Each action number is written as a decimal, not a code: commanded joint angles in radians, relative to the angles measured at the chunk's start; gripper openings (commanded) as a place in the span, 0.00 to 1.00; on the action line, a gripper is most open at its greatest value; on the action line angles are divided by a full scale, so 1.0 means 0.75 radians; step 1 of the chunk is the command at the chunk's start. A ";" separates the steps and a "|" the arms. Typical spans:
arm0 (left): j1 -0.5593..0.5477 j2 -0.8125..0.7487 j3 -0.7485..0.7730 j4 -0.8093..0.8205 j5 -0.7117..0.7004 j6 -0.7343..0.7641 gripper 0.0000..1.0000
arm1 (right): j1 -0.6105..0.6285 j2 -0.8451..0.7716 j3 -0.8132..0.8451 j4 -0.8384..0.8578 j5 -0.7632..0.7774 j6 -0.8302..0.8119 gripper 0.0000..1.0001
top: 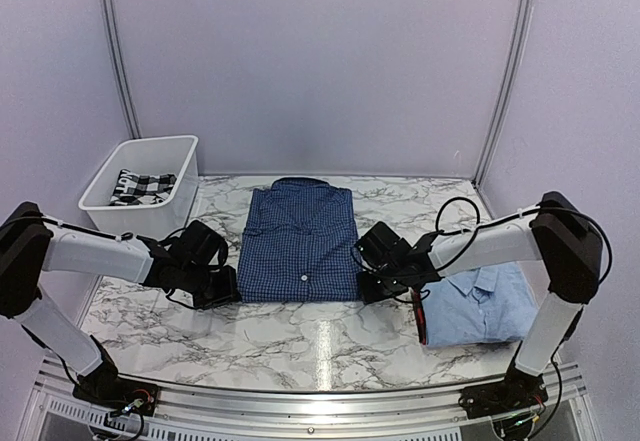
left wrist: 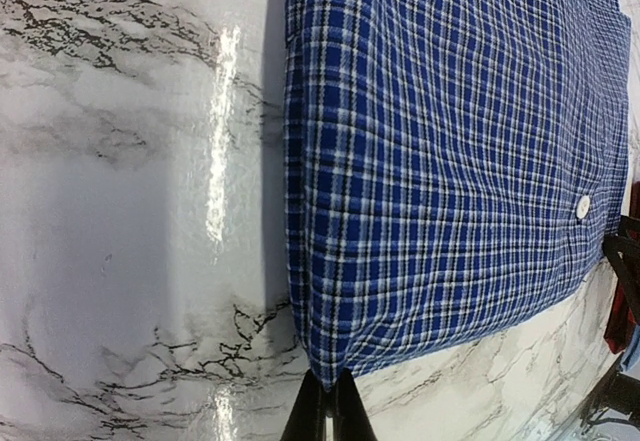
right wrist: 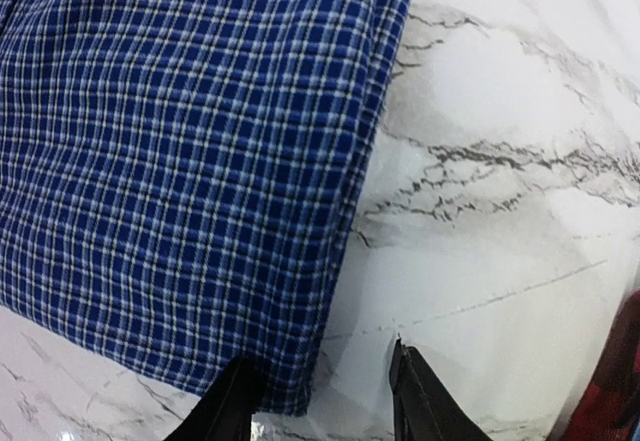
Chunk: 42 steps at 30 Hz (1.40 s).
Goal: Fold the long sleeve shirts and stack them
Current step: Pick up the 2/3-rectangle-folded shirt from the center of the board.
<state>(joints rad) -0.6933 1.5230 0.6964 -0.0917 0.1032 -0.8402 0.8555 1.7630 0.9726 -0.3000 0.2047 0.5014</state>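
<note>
The dark blue checked shirt point(top: 300, 241) lies folded into a rectangle at the table's middle, collar at the far end. My left gripper point(top: 226, 287) is shut on its near left corner point(left wrist: 335, 366). My right gripper point(top: 368, 286) is open at the near right corner; one finger rests on the cloth point(right wrist: 160, 161), the other finger over bare marble. The light blue shirt point(top: 480, 306) lies folded at the right, beside the right arm.
A white bin point(top: 140, 183) holding a black and white checked cloth stands at the far left. A dark red cloth edge point(right wrist: 610, 391) lies by the light blue shirt. The marble tabletop point(top: 300, 336) stretches in front of the shirts.
</note>
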 commanded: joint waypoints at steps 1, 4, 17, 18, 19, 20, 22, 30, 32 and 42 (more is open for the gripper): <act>0.002 -0.029 -0.020 -0.052 -0.011 0.018 0.00 | 0.020 -0.089 -0.039 -0.093 -0.011 0.039 0.41; 0.002 -0.032 -0.022 -0.052 -0.011 0.018 0.00 | 0.021 -0.125 -0.064 -0.047 -0.064 0.060 0.42; 0.002 -0.045 -0.035 -0.052 -0.011 0.012 0.00 | 0.020 -0.091 -0.093 0.049 -0.177 0.067 0.27; 0.002 -0.043 -0.037 -0.052 -0.011 0.012 0.00 | 0.020 -0.099 -0.098 0.055 -0.179 0.060 0.27; 0.002 -0.042 -0.036 -0.052 -0.011 0.012 0.00 | 0.020 -0.101 -0.105 0.058 -0.179 0.051 0.27; 0.002 -0.040 -0.037 -0.052 -0.010 0.012 0.00 | 0.021 -0.100 -0.106 0.060 -0.179 0.041 0.27; 0.002 -0.037 -0.036 -0.052 -0.011 0.009 0.00 | 0.022 -0.092 -0.118 0.068 -0.180 0.019 0.27; 0.002 -0.028 -0.028 -0.052 -0.011 0.011 0.00 | 0.033 -0.065 -0.175 0.116 -0.151 -0.047 0.25; 0.002 -0.024 -0.023 -0.052 -0.006 0.012 0.00 | 0.042 -0.049 -0.168 0.114 -0.141 -0.054 0.22; 0.000 -0.047 -0.028 -0.054 -0.005 0.015 0.00 | 0.072 -0.094 -0.135 0.062 -0.088 -0.045 0.00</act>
<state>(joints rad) -0.6933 1.5177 0.6823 -0.0940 0.1032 -0.8406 0.8944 1.7012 0.8616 -0.1947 0.1333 0.4652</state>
